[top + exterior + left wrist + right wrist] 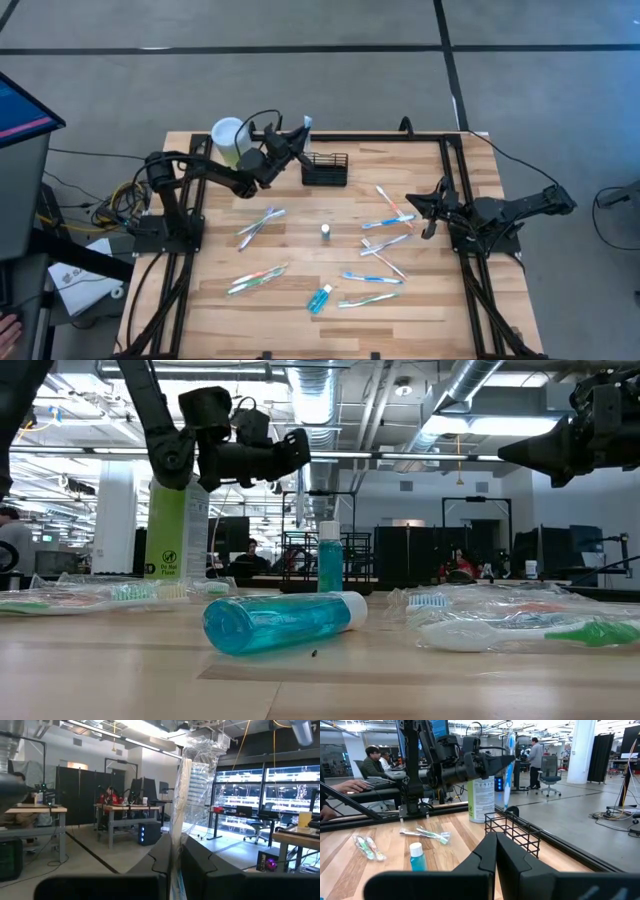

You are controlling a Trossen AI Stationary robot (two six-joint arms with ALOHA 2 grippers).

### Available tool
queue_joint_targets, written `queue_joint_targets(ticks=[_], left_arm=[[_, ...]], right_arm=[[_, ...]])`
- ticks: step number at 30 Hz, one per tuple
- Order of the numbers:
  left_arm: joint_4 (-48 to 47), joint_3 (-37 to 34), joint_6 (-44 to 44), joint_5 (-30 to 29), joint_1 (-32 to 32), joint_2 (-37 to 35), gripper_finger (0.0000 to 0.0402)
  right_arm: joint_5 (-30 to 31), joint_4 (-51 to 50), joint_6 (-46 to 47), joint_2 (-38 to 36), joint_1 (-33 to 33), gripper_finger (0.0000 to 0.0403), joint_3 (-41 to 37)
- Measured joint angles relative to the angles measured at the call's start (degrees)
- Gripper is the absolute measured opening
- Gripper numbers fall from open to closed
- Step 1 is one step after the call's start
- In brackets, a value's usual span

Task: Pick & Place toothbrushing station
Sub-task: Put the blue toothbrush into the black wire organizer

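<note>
Black wire-mesh basket (325,169) sits near the wooden worktop's (300,260) far edge, seemingly empty. Above its left end, the left hand (303,133) pinches a plastic-wrapped toothbrush (509,770) upright. Well right of the basket, the right hand (420,208) hangs closed, holding nothing.

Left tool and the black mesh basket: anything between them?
Nothing; in the right wrist view the left tool holds a wrapped toothbrush above the basket, only air between.
</note>
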Motion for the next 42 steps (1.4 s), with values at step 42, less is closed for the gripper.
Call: queue_joint_targets(ticks=[42], left_arm=[[-0.9, 0.1, -1.6, -0.9, 0.4, 10.2, 0.0018]], right_arm=[[0.0, 0.0, 0.0, 0.0, 0.0, 0.0001, 0.0]])
